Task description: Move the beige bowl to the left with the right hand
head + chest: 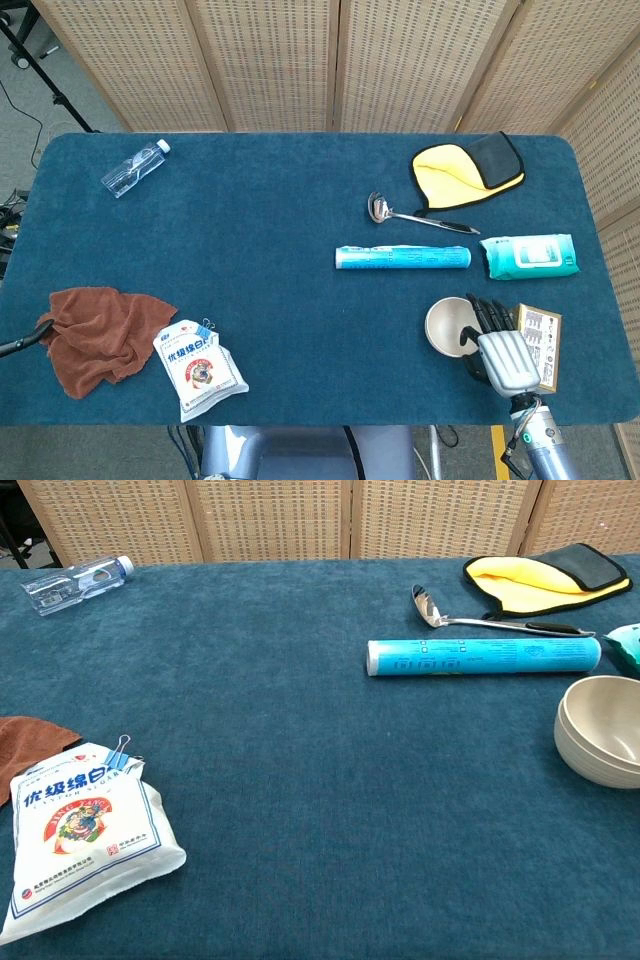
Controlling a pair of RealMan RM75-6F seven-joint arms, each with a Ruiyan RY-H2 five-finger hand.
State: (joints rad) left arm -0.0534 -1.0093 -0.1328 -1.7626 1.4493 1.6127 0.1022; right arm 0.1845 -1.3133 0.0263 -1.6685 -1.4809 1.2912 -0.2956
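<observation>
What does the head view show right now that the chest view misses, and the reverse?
Only the head view shows the right hand at the beige bowl's right side, the yellowish printed box beside it, and the whole rust-brown towel. Whether the hand touches the bowl is unclear. Only the chest view shows the bowl's outer wall in profile and the blue clip on the white bag clearly. Both show the beige bowl, light-blue tube, steel ladle, clear plastic bottle.
</observation>
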